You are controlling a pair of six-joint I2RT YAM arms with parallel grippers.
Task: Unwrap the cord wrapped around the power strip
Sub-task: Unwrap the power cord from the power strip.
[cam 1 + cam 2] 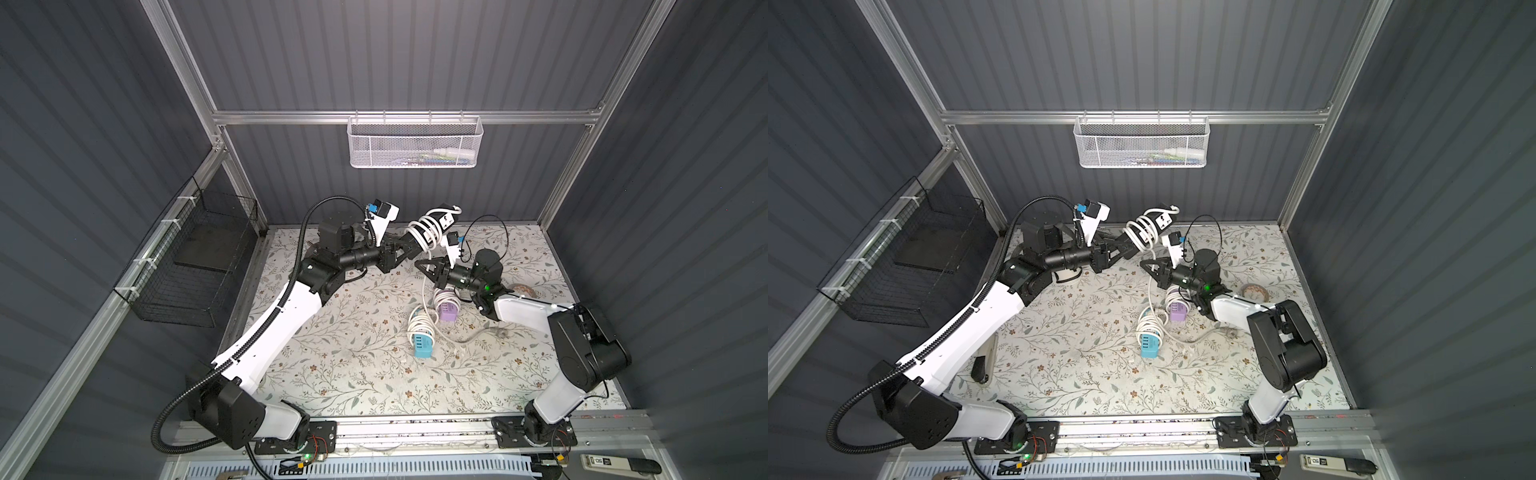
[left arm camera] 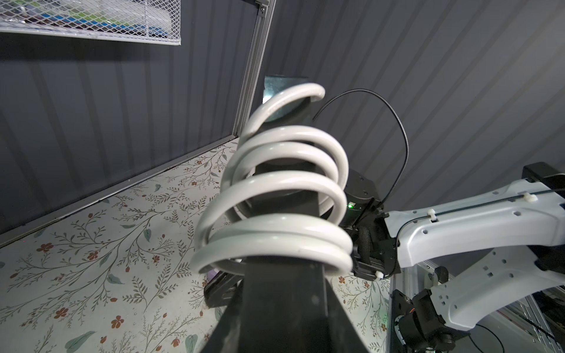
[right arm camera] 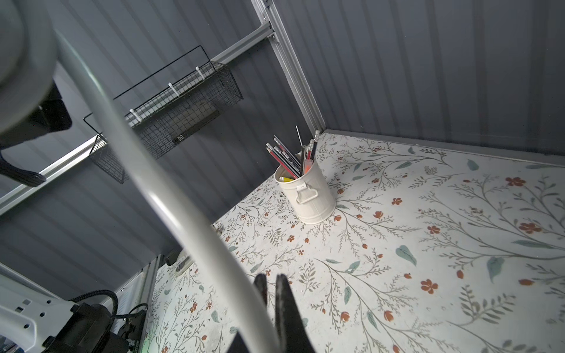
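Unwinding is judged to be the step in hand. The strip (image 1: 444,217) is held clear of the table (image 1: 332,374) by the left gripper (image 1: 409,245), which is clamped on one end of it. The cord (image 1: 424,232) is wound round the strip in several loose turns, and a free length is seen hanging from the strip down to the table. The right gripper (image 1: 418,264) is placed just below the strip, beside that hanging length, with its jaws closed. Whether the cord is pinched between them cannot be told.

For the step to be done well, that grip should be confirmed first. The strip should then be held steady while the free length is carried round the strip's open end, one turn at a time. Slack should be allowed so that the remaining turns are not drawn tight.

Only in the left wrist view are the turns of the cord (image 2: 275,189) shown close up, spaced apart along the strip. Only in the right wrist view is the cord (image 3: 171,211) seen running just beside the fingers (image 3: 282,293). A pencil cup (image 3: 308,195) is also clearly shown there. Only in the top views are a blue block (image 1: 424,347) and a purple block (image 1: 449,312) seen, both cord-wrapped, on the table below the strip.
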